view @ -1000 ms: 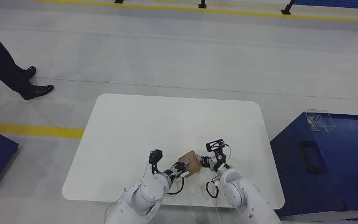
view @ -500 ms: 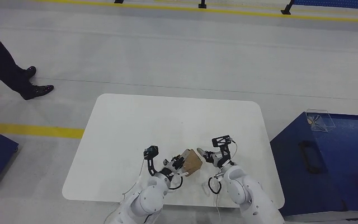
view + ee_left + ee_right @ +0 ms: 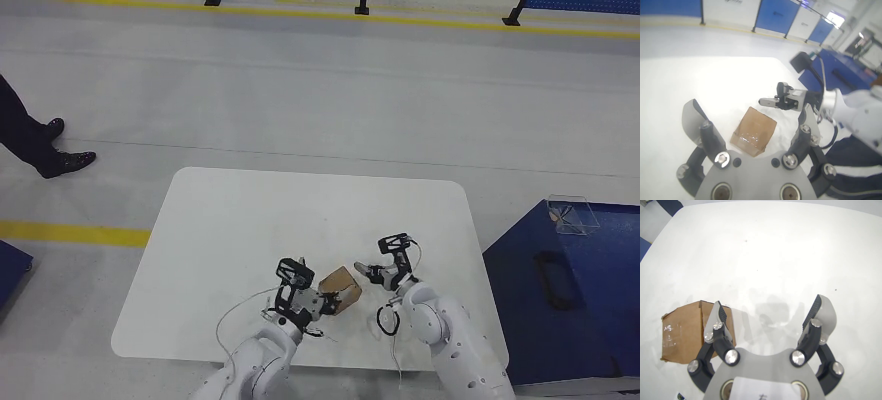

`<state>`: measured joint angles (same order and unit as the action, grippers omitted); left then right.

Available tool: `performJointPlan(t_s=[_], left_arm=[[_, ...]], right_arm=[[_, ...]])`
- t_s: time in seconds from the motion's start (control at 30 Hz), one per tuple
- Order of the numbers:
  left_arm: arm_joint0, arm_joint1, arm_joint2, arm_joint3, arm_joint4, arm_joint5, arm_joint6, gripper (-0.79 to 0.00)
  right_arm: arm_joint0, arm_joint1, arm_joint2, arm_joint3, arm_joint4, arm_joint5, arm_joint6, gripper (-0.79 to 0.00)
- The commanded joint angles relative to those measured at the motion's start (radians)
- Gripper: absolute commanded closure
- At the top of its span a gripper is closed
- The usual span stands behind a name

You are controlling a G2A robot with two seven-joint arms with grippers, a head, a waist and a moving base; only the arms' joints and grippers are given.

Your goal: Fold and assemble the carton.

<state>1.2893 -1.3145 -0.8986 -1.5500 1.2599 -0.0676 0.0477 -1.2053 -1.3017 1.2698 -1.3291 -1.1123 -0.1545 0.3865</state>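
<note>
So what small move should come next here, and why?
Probably ease the left pincer forward to straddle the small brown cardboard carton. Both pincers stand open and hold nothing. The carton rests on the white table just ahead of the left one's gap, while the right pincer faces bare tabletop beside it.

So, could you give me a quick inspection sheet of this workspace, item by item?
surface: white rounded-corner table, a few tiny dark specks.
job's things: small brown cardboard carton, box-shaped, near the robot's edge of the table.
clutter: nothing seen.
grippers: left gripper has its fingers open, carton just ahead of them; right gripper has its fingers open, beside the carton.
cables: black cable loop at the right wrist; thin wire along the left arm.
surroundings: grey floor with yellow line; blue cabinet beside the table.
</note>
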Motion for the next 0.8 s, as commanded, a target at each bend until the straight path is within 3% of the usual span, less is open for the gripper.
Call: performJointPlan(t_s=[0.0, 0.3, 0.63, 0.67, 0.7, 0.73, 0.77], left_arm=[[0.006, 0.01, -0.008, 0.016, 0.163, -0.006, -0.018, -0.785], [-0.001, 0.009, 0.024, 0.065, 0.247, -0.068, -0.168, -0.785], [-0.055, -0.019, 0.059, 0.144, 0.22, -0.021, -0.114, -0.767], [-0.063, -0.022, 0.06, 0.155, 0.212, -0.024, -0.112, -0.693], [-0.069, -0.024, 0.063, 0.166, 0.208, -0.028, -0.11, -0.459], [-0.074, -0.026, 0.063, 0.175, 0.206, -0.028, -0.108, -0.336], [-0.077, -0.028, 0.064, 0.181, 0.201, -0.029, -0.104, -0.262]], right_arm=[[0.023, -0.001, -0.014, 0.027, -0.015, -0.022, 0.005, -0.785], [0.09, -0.022, -0.116, 0.097, -0.051, -0.03, -0.024, -0.785], [0.105, -0.032, -0.14, 0.124, -0.045, 0.015, -0.047, -0.785], [0.103, -0.032, -0.137, 0.122, -0.044, 0.016, -0.047, -0.785], [0.101, -0.031, -0.133, 0.119, -0.045, 0.018, -0.048, -0.785], [0.097, -0.031, -0.131, 0.115, -0.044, 0.02, -0.048, -0.785], [0.093, -0.03, -0.128, 0.111, -0.042, 0.023, -0.05, -0.785]])
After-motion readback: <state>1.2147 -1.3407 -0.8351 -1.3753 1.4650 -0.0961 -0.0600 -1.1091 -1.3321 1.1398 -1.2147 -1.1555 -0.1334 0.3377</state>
